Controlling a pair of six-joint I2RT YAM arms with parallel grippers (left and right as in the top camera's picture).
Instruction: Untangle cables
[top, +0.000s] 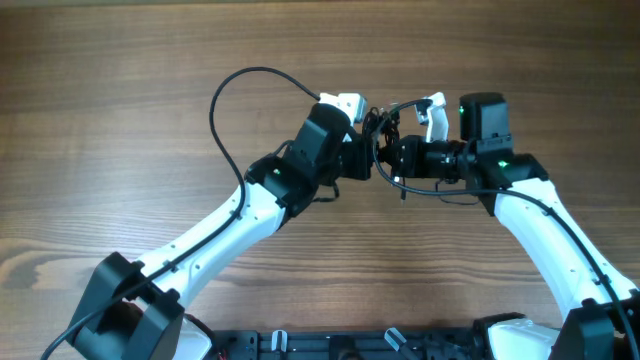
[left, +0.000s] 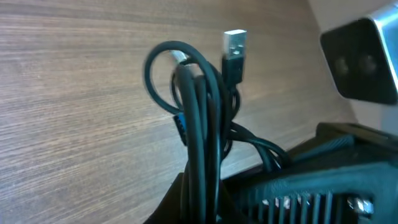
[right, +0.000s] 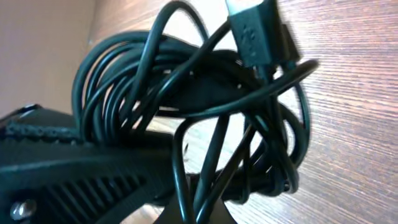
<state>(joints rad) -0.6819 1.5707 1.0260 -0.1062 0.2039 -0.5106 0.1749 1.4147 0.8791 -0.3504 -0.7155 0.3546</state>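
The cables (top: 381, 128) are a knotted black bundle held above the table between my two grippers. My left gripper (top: 366, 160) is shut on the bundle's strands; in the left wrist view the cables (left: 200, 106) rise straight up from its jaws (left: 202, 210), with a silver USB plug (left: 235, 45) at the top. My right gripper (top: 396, 160) faces it, almost touching, and is shut on the same bundle. In the right wrist view the looped cables (right: 205, 93) fill the frame above the jaws (right: 200, 210), with a black plug (right: 250, 31) at the top.
The wooden table (top: 120, 150) lies under both arms. The left arm's own thicker black cable (top: 222, 95) arcs out to the left. The right gripper's ribbed body (left: 323, 193) crowds the left wrist view; the left gripper's body (right: 62, 168) crowds the right wrist view.
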